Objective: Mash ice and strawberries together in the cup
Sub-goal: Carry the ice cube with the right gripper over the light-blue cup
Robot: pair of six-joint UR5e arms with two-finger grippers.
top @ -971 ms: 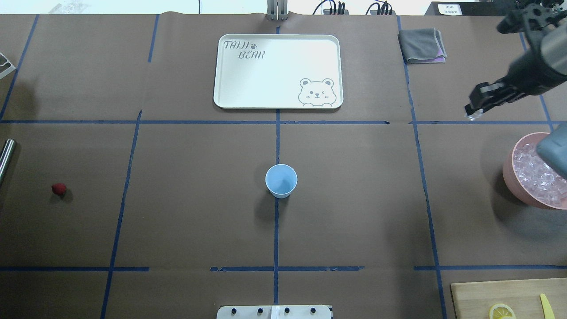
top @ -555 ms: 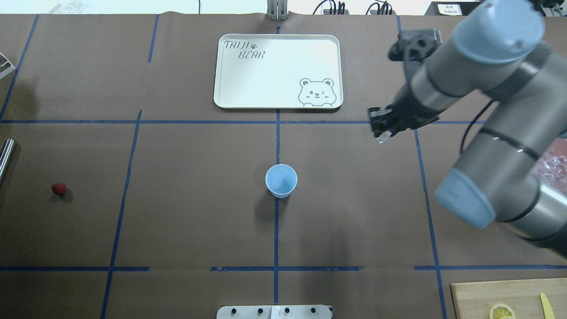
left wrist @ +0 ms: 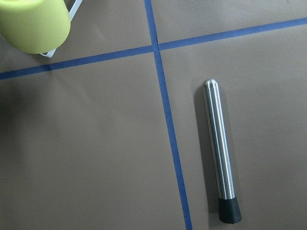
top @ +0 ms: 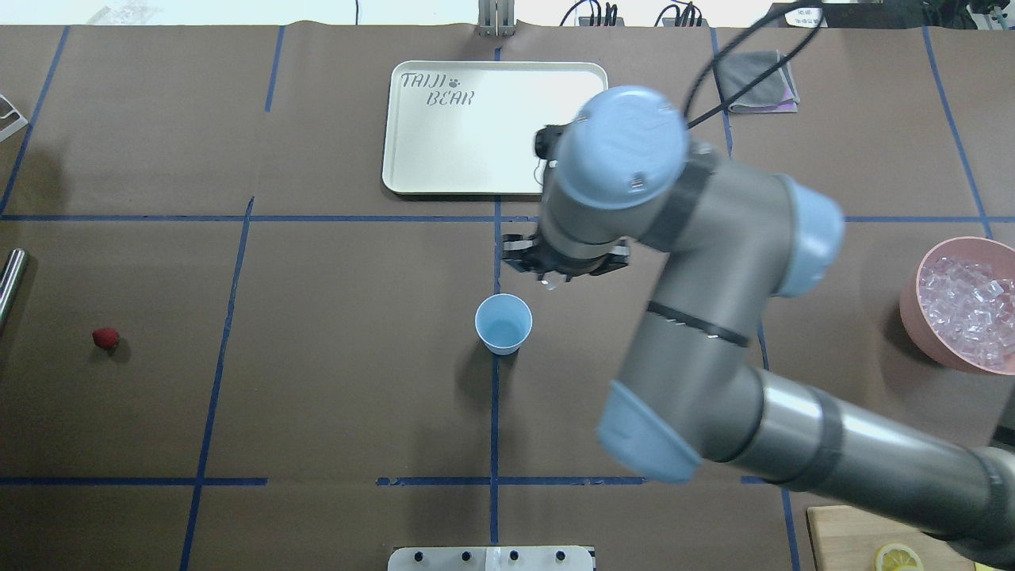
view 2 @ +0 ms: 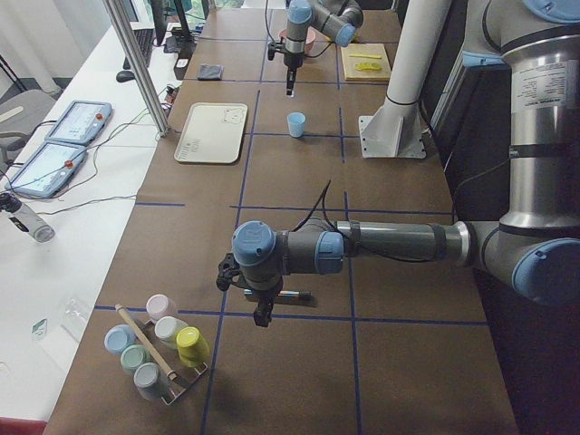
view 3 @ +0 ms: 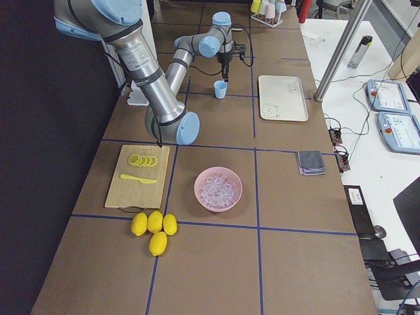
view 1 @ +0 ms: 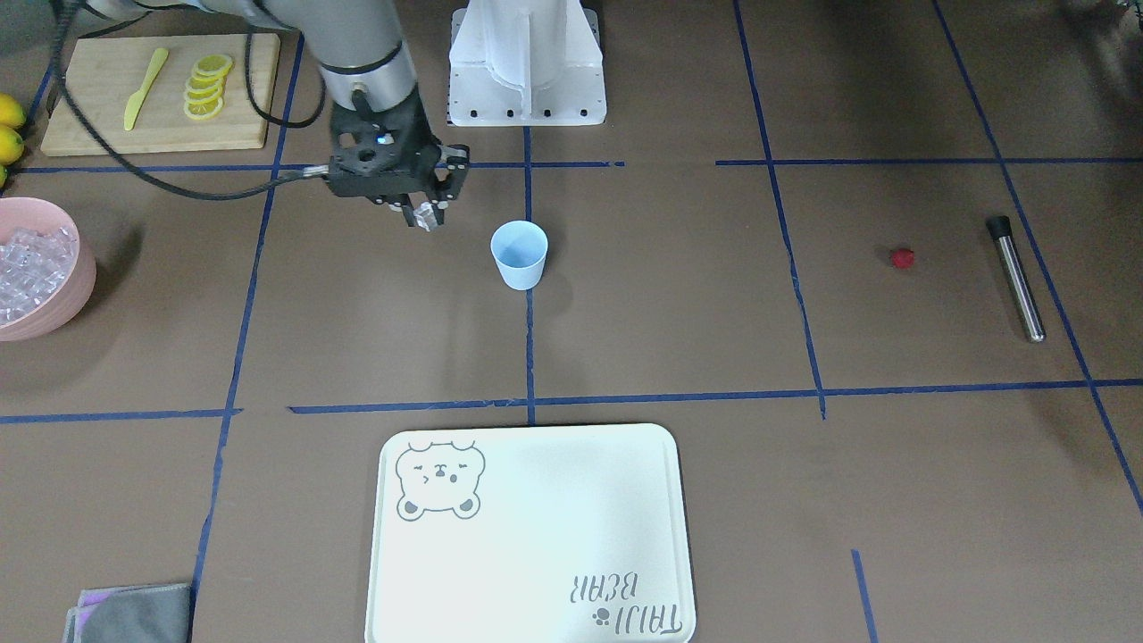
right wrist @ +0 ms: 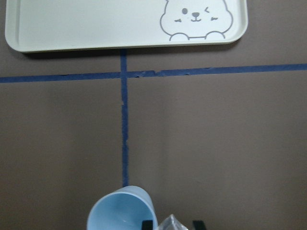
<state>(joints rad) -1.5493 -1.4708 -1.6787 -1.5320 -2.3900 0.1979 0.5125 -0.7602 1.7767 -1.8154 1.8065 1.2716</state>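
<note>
Clear ice cube (view 1: 428, 220) sits pinched in the right gripper (view 1: 421, 214) just beside the pale blue cup (view 1: 519, 254), prob. not over its mouth yet; next: centre above rim, then release.

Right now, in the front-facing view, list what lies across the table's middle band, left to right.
bowl → right claw, holding an ice cube → cup → strawberry → rod
</note>
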